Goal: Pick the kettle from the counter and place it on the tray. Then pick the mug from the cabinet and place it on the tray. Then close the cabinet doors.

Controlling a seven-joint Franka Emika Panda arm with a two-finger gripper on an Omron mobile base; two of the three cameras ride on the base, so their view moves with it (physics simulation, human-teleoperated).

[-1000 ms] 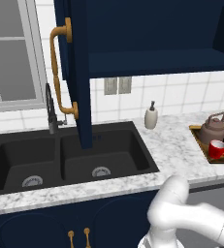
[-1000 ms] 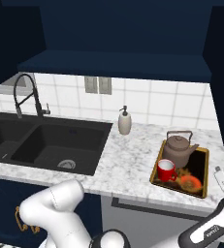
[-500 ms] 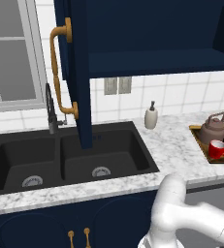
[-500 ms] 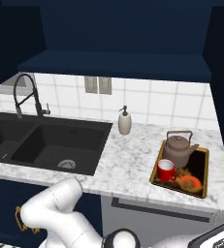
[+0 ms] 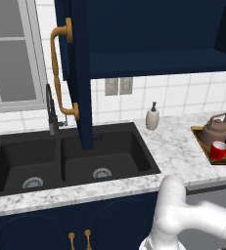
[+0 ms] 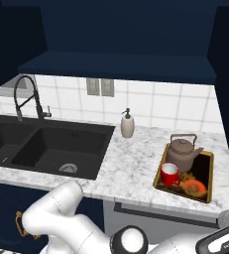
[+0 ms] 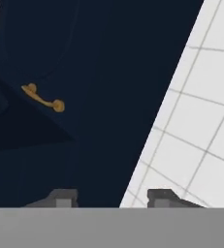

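The grey-brown kettle point(image 6: 182, 153) stands on the tray point(image 6: 208, 168), with the red mug point(image 6: 169, 174) in front of it; both also show at the right of the left base view, kettle point(image 5: 214, 130) and mug point(image 5: 219, 149). The navy cabinet point(image 5: 158, 63) hangs open above, and its left door point(image 5: 79, 73) with a brass bar handle point(image 5: 57, 73) swings out over the sink. My gripper point(image 7: 112, 198) is open with nothing between its fingertips point(image 7: 62, 197). It faces a navy panel point(image 7: 99, 72) bearing a brass handle point(image 7: 43, 99), beside white wall tiles.
A black double sink point(image 5: 70, 161) with a dark faucet point(image 5: 51, 110) is set in the marble counter point(image 6: 131, 163). A white soap dispenser point(image 6: 127, 124) stands by the tiled wall. An orange pattern shows on the tray. Navy base cupboards with brass handles point(image 5: 79, 238) sit below.
The far part of my arm has slid lower and further right at the edge of the right base view. Kettle, mug, tray and doors have stayed put.
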